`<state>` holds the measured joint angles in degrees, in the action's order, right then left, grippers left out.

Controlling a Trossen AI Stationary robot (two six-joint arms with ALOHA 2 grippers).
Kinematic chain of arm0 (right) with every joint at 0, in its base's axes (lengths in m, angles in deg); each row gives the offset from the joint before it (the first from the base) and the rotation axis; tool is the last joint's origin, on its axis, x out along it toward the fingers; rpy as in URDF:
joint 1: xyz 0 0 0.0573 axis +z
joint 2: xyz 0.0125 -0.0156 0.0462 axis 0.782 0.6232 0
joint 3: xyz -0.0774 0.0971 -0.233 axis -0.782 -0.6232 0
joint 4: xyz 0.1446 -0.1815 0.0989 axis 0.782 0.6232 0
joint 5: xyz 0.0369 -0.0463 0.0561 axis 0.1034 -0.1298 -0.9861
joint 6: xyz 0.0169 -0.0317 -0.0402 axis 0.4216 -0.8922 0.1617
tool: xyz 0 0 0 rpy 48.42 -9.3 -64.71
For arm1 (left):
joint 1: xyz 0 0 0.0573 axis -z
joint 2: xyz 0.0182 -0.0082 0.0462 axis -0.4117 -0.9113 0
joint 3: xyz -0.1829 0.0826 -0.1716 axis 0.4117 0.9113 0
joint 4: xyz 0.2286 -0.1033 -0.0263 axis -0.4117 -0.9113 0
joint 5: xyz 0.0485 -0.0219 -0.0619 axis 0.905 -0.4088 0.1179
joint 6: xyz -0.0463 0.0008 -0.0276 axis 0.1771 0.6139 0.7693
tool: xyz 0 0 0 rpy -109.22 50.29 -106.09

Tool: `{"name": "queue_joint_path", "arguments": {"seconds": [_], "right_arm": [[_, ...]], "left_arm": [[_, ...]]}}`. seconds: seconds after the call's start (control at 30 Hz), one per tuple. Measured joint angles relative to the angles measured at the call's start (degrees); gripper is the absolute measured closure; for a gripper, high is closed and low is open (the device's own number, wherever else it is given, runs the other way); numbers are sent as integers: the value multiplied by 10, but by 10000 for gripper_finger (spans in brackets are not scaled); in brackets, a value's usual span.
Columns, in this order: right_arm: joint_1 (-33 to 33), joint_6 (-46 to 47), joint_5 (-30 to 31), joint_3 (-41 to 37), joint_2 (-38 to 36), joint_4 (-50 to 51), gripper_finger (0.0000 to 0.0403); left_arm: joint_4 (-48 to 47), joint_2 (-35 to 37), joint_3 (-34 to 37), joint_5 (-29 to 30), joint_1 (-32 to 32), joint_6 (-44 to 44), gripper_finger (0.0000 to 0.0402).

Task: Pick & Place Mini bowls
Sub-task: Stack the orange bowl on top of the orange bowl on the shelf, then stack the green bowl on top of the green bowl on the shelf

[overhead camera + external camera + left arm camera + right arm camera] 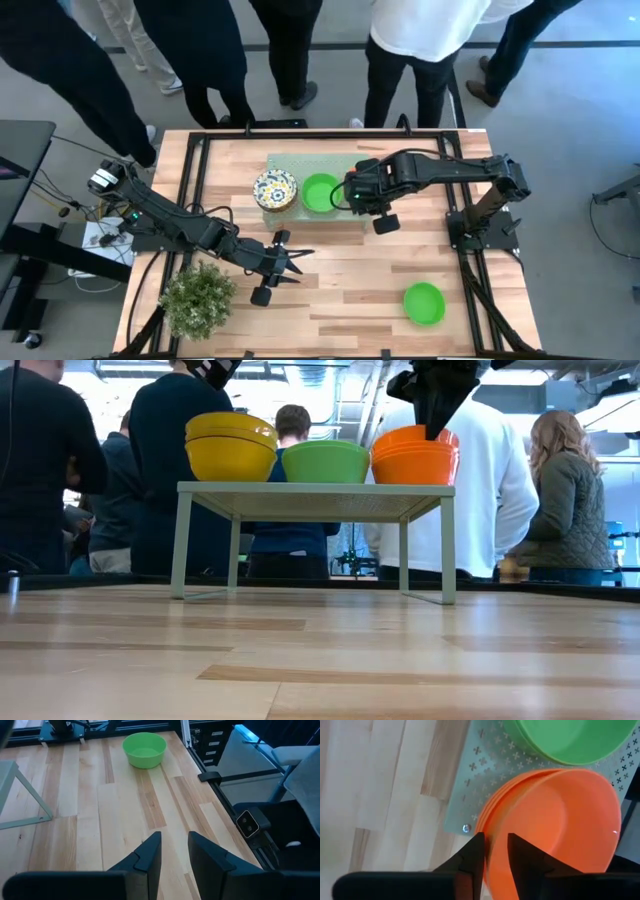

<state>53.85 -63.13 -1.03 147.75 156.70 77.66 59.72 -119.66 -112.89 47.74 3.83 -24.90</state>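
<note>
1. My right gripper straddles the rim of the top orange bowl, jaws narrow; whether they pinch it I cannot tell.
2. That orange stack sits on the perforated stand, beside the green bowl.
3. I should open and let go of the rim, leaving the bowl on the stack, then go to the green bowl on the table.
4. My right arm reaches over the stand, wrist downward; my left gripper waits part-open above bare table.
</note>
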Motion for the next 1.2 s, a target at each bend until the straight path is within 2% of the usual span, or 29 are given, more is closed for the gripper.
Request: {"name": "queue_joint_path", "arguments": {"seconds": [0.33,0.5,0.67,0.83,1.03,1.2], "right_arm": [[21,11,0,4,0,2,319],[44,44,0,35,0,17,320],[74,141,-10,89,0,61,320],[107,259,-80,101,-1,96,320],[173,292,-93,28,-10,119,320],[234,400,-107,-78,-51,106,320]], "left_arm": [[0,0,0,0,0,-1,304],[0,0,0,0,0,-1,304],[0,0,0,0,0,0,304],[0,0,0,0,0,0,304],[2,0,0,0,0,0,304],[4,0,0,0,0,0,304]]}}
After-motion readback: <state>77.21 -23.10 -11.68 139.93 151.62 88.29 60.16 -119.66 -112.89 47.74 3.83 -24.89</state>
